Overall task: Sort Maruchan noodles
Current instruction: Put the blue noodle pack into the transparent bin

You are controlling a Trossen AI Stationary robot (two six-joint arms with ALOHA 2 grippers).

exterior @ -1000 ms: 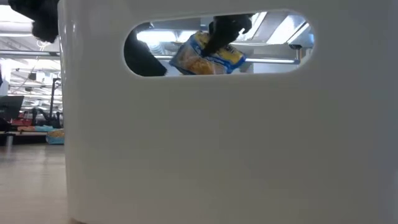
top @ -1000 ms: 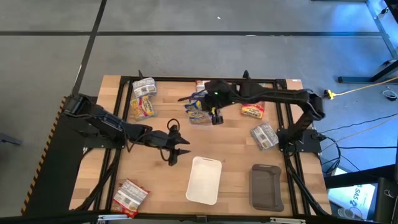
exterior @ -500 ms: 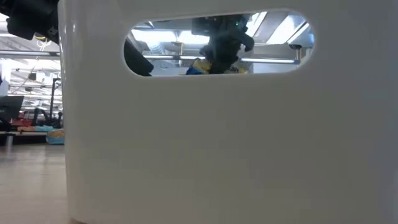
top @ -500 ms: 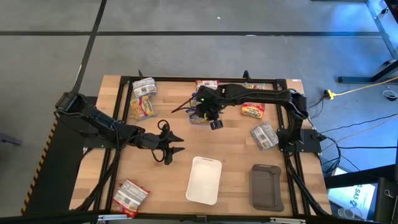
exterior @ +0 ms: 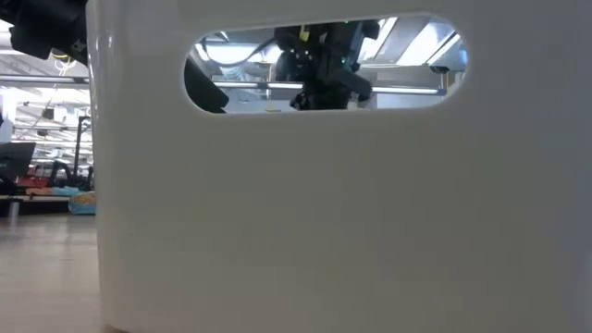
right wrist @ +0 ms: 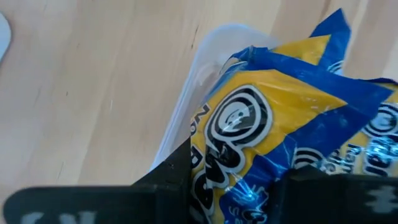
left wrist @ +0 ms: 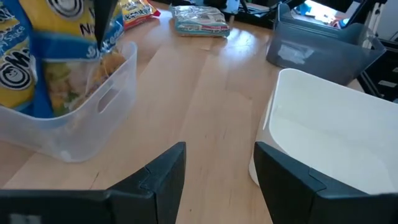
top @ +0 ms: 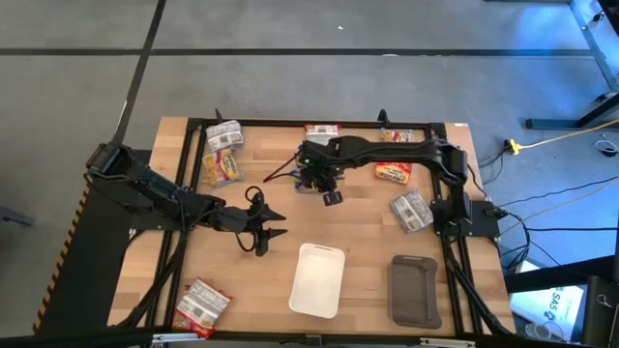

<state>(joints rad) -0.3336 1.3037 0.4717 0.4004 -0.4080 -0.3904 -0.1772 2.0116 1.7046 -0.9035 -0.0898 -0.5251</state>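
Observation:
My right gripper (top: 320, 180) is shut on a blue-yellow packet (right wrist: 273, 118) over a clear plastic bin (left wrist: 93, 106) at the table's far middle. That bin holds blue-yellow packets standing on edge. In the left wrist view the packet (left wrist: 68, 68) sits in the bin under a dark finger (left wrist: 104, 18). My left gripper (top: 261, 228) is open and hovers over bare wood left of centre, touching nothing. Other packets lie flat on the table: silver-grey (top: 224, 135), red-orange (top: 221, 169), red-orange (top: 394, 172), silver-grey (top: 411, 210). My right gripper pinches the blue-yellow packet between its two fingers (right wrist: 177, 177) at the packet's upper edge (left wrist: 112, 38), coming from above and pointing down. The packet hangs below the fingers with its lower part inside the clear bin.
A white tray (top: 319, 280) sits near the front middle, and its wall (exterior: 296, 231) fills the low view. A dark grey tray (top: 414, 290) stands to its right. More packets lie at the near left corner (top: 201, 304) and the far edge (top: 321, 130).
My right gripper has moved down to the clear bin, carrying the blue-yellow packet from hanging clear in the air into the bin. My left gripper has shifted a little toward the left edge and stayed open.

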